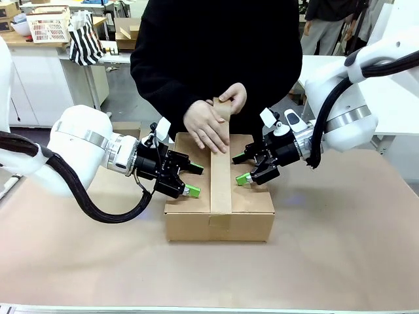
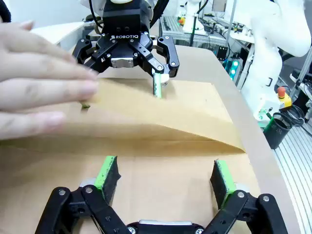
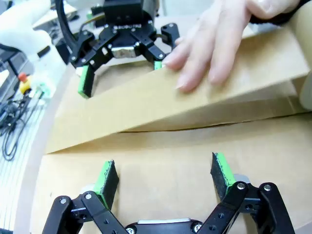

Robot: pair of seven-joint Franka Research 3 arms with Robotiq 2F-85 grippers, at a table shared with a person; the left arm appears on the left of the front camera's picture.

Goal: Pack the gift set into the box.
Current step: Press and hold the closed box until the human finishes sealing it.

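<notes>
The box (image 1: 190, 219) stands shut in the middle of the table, its top flaps folded flat. A person's hand (image 1: 208, 127) presses a long brown strip (image 1: 220, 176) along the centre seam; the other hand (image 1: 230, 98) holds the strip's far end up. My left gripper (image 1: 191, 180) is open, its fingertips at the left top flap (image 2: 161, 195). My right gripper (image 1: 240, 169) is open at the right top flap (image 3: 161, 151). Each wrist view shows its own open gripper (image 2: 165, 171) (image 3: 165, 174) with bare cardboard between the pads. The gift set is hidden.
Brown paper (image 1: 340, 248) covers the table around the box. The person stands close against the far edge. Behind, at the back left, are a white basket (image 1: 49, 27) and a striped bag (image 1: 85, 39) on a counter.
</notes>
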